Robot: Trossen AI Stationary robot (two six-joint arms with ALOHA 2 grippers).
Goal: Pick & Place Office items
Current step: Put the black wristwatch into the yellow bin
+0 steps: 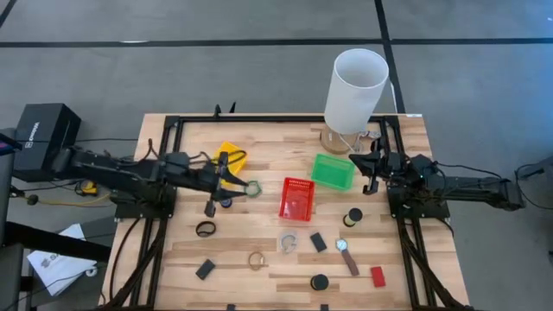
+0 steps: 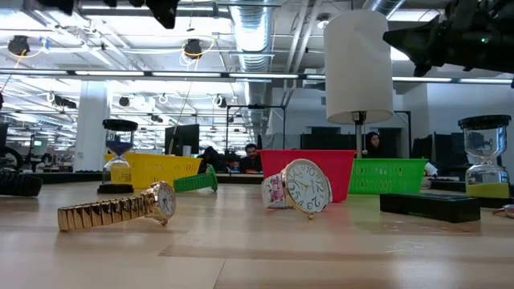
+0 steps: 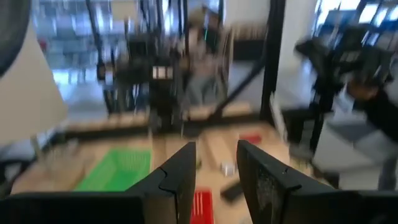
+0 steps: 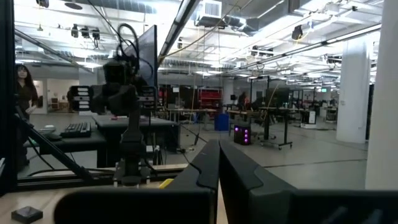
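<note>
Green ring looks just past the left gripper from above

The green ring point(image 1: 252, 187) lies on the table point(image 1: 259, 238) near its middle, between the yellow basket point(image 1: 232, 157) and the red basket point(image 1: 295, 198). The left gripper point(image 1: 238, 185) is high above the table; it only looks next to the ring from above. The left wrist view shows its fingers point(image 3: 180, 180) apart with nothing between them, but that picture is blurred and the ring is not visible there.

Other items spread toward the near edge: a black ring point(image 1: 205, 229), tan ring point(image 1: 257, 259), clear ring point(image 1: 288, 243), black rectangles point(image 1: 205, 269) point(image 1: 318, 242), black cylinders point(image 1: 353, 217) point(image 1: 320, 282), a watch point(image 1: 346, 254) and red block point(image 1: 378, 276).

The low view shows dials and a gold band point(image 2: 112, 210) that are too small overhead. The right gripper point(image 1: 370, 163) waits, fingers together, beside the green basket point(image 1: 333, 171) near the far right corner, below the white cylinder point(image 1: 354, 89)
</note>
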